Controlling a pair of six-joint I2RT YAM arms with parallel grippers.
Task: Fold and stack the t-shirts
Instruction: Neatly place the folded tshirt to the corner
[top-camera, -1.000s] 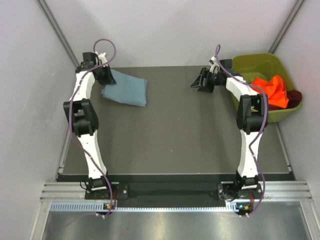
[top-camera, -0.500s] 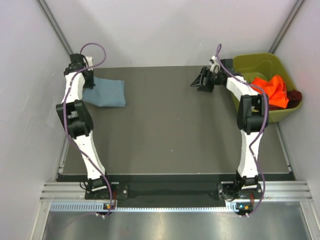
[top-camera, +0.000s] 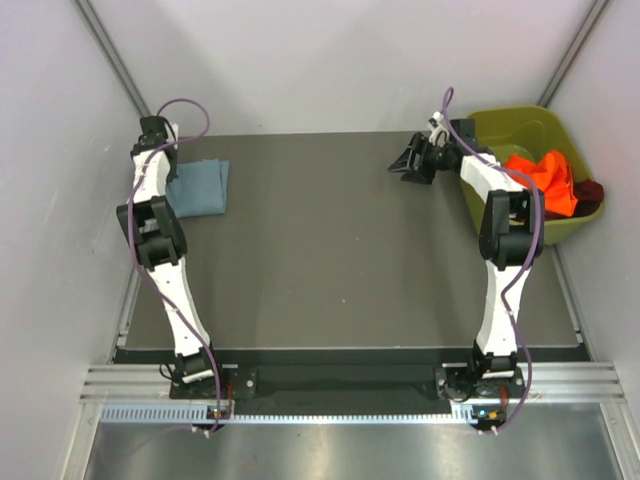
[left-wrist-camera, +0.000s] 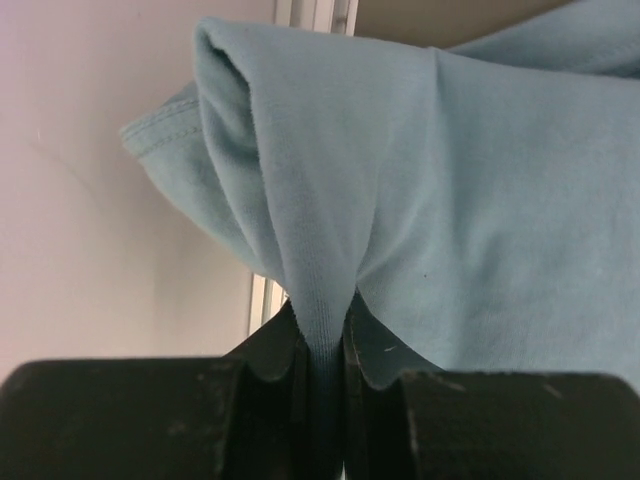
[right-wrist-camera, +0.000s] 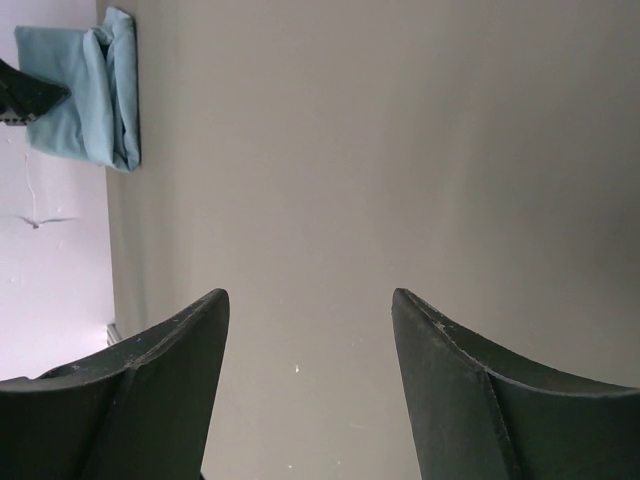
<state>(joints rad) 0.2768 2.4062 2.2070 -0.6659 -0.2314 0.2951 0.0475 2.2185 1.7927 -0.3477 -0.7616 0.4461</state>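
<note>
The left end effector pinches the folded blue-grey cloth t-shirt at the bench far-left corner, the right end effector gapes empty, and the bright orange t-shirt and dark maroon t-shirt lie unfolded in the olive-green plastic bin

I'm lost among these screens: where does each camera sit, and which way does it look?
Top external: above and behind, looking down on table, left arm, right arm, bin.
Left wrist: on the left arm, facing its left claw, shut on the blue-grey t-shirt.
Right wrist: on the right arm, looking across the table past the open right claw.
Shared: top and right wrist both show that t-shirt.
</note>
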